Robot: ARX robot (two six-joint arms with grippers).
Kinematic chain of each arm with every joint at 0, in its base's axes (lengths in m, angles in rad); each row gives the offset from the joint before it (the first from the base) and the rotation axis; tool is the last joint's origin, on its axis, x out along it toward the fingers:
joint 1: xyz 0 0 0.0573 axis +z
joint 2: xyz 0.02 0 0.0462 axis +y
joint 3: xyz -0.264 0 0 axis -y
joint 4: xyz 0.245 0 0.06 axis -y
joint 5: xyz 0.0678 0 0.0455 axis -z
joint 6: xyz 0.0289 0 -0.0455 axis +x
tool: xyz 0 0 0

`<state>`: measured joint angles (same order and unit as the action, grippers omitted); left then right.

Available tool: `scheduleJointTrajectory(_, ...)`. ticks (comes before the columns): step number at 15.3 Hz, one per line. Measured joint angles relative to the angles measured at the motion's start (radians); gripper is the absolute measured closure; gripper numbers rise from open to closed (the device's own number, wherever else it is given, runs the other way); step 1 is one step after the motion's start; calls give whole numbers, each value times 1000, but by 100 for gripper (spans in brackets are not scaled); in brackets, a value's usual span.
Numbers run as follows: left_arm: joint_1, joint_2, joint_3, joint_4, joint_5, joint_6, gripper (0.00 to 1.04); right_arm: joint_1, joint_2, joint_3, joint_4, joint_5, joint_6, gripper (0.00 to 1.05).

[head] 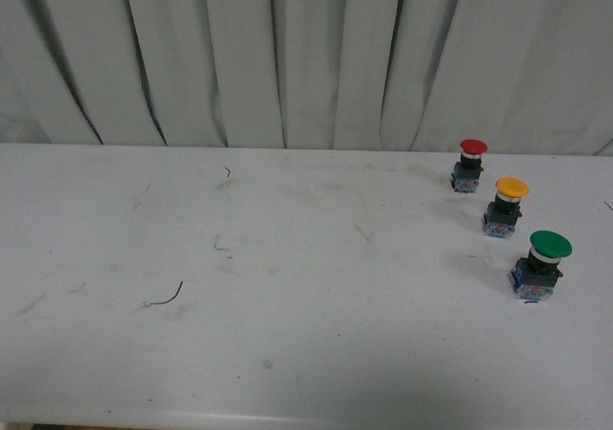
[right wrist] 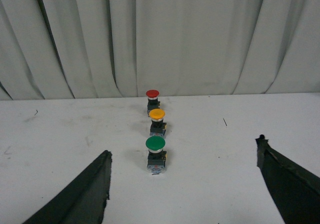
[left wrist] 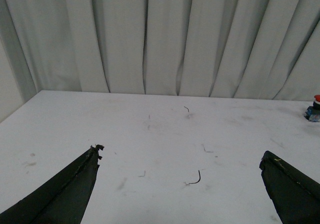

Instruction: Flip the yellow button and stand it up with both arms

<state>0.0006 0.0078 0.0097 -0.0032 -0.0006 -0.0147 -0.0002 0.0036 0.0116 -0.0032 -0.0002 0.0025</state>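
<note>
Front view carries no arm at all, so the jaws can be judged only from the wrist cameras. Left wrist view shows the red button [left wrist: 316,99] cut off at the picture's edge, with only part of its cap and base visible, and the other two buttons fall outside that picture. The left gripper [left wrist: 180,171] has its two black fingers [left wrist: 65,191] spread wide over bare desk [head: 287,286], holding nothing; a thin dark curl of wire [left wrist: 195,178] lies on the desk between them.

On the right side of the desk, three buttons stand in a slanting row: the red one farthest back, the yellow button [head: 505,207] in the middle, and the green button [head: 540,263] nearest. The yellow button stands upright, cap on top, apart from both neighbours; its base looks blue, though the detail is too small to be sure.

Right wrist view lines the three up one behind another. The right gripper [right wrist: 182,156] is spread wide and empty, its fingers flanking the row, and the yellow button lies just beyond the green one, farther out than the fingertips. Pale curtains [head: 287,56] hang behind the desk.
</note>
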Motion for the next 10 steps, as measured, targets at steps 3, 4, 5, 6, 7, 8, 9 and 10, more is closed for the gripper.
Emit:
scheduleJointTrajectory(3,0,0,0,0,0,0,7,0,0,0,0,0,0,7)
scheduleJointTrajectory(4,0,0,0,0,0,0,7,0,0,0,0,0,0,6)
scheduleJointTrajectory(5,0,0,0,0,0,0,7,0,0,0,0,0,0,7)
scheduleJointTrajectory(6,0,0,0,0,0,0,7,0,0,0,0,0,0,7)
scheduleJointTrajectory(7,0,0,0,0,0,0,7,0,0,0,0,0,0,7)
scheduleJointTrajectory(8,0,0,0,0,0,0,7,0,0,0,0,0,0,7)
scheduleJointTrajectory(9,0,0,0,0,0,0,7,0,0,0,0,0,0,7)
scheduleJointTrajectory(10,0,0,0,0,0,0,7,0,0,0,0,0,0,7)
